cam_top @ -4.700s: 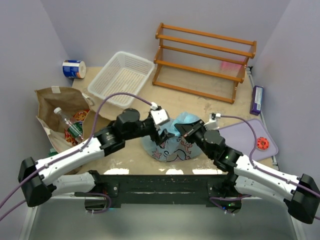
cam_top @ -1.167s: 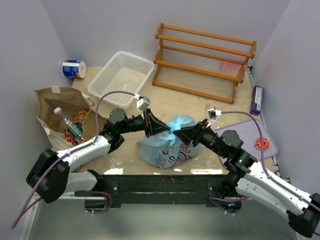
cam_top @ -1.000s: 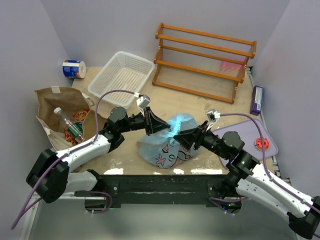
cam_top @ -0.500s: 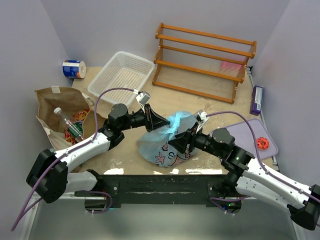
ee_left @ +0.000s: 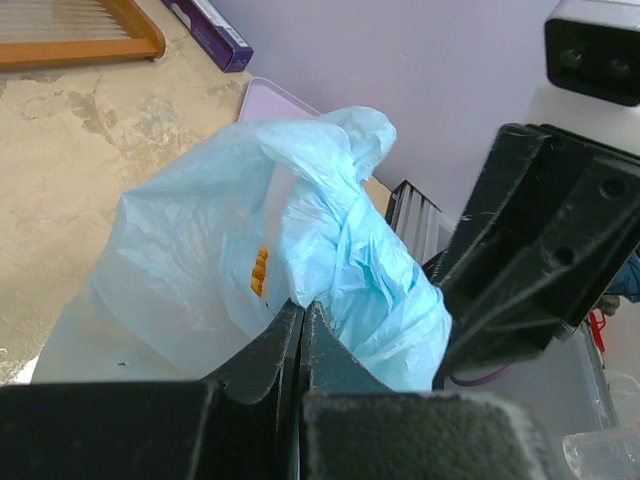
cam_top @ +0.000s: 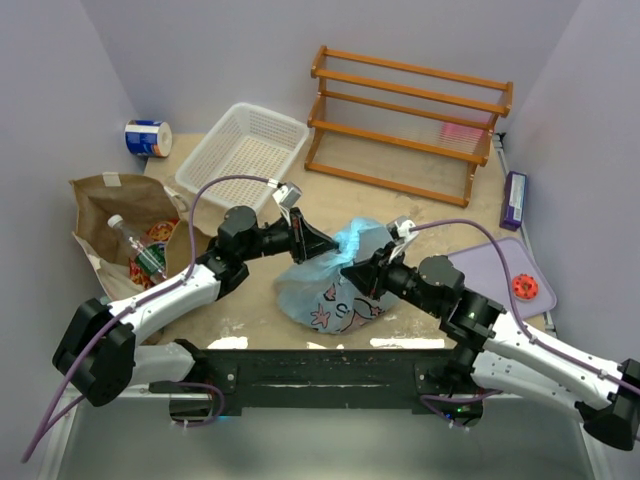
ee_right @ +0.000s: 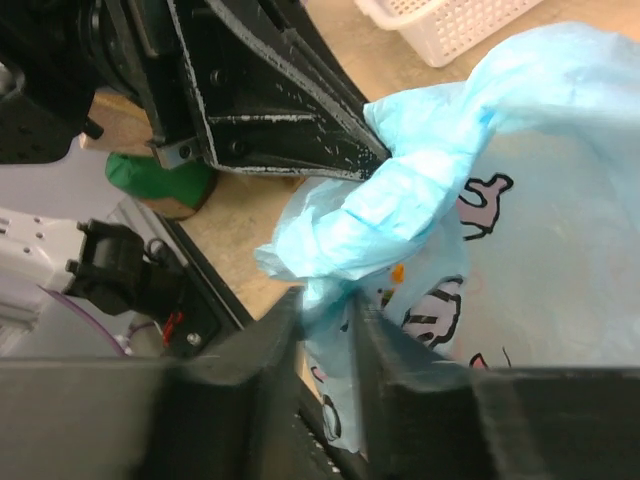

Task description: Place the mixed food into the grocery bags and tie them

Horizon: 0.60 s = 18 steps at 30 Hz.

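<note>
Top view: blue bag [cam_top: 330, 300] set mid-table, bunched top clamped by left gripper [cam_top: 324, 247] and right gripper [cam_top: 348, 270], brown bag [cam_top: 108, 198] laid at left, bottle [cam_top: 140, 250] inside, left wrist: jaws pressed together on blue film, right wrist: film nipped between narrowed fingers [ee_right: 270, 340].

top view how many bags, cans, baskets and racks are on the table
bags: 2, blue plastic bag and brown paper bag
cans: 1, blue-and-white can
baskets: 1, white basket
racks: 1, wooden rack
total: 5

Plastic bag [cam_top: 325, 297] centre; basket [cam_top: 192, 181] behind; paper bag [cam_top: 112, 196] left.
</note>
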Available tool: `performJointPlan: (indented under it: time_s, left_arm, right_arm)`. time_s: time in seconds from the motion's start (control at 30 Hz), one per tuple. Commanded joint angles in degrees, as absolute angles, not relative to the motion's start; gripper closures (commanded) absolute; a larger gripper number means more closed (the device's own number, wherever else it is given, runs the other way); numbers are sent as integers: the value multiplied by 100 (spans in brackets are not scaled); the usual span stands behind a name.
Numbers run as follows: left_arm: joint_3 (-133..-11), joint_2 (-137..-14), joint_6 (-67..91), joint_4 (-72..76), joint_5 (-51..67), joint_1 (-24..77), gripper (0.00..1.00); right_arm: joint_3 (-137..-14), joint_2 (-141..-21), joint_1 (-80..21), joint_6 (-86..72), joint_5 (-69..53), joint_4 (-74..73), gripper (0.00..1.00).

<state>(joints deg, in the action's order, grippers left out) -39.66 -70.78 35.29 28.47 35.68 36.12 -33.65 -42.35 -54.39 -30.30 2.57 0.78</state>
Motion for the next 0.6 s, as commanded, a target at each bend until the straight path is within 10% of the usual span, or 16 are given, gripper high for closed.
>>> performJointPlan:
  time_s: [0.0, 0.57]
  left_arm:
    - [-4210, -6943, 3331, 2918, 3621, 3586, 100]
    - [-4693, -6460, 2726, 1680, 3894, 2655, 100]
  right_arm:
    - [-3709, -4183, -5476, -2839, 633, 132, 89]
    - [-3911, -3621, -5476, -3225, 2004, -1467, 100]
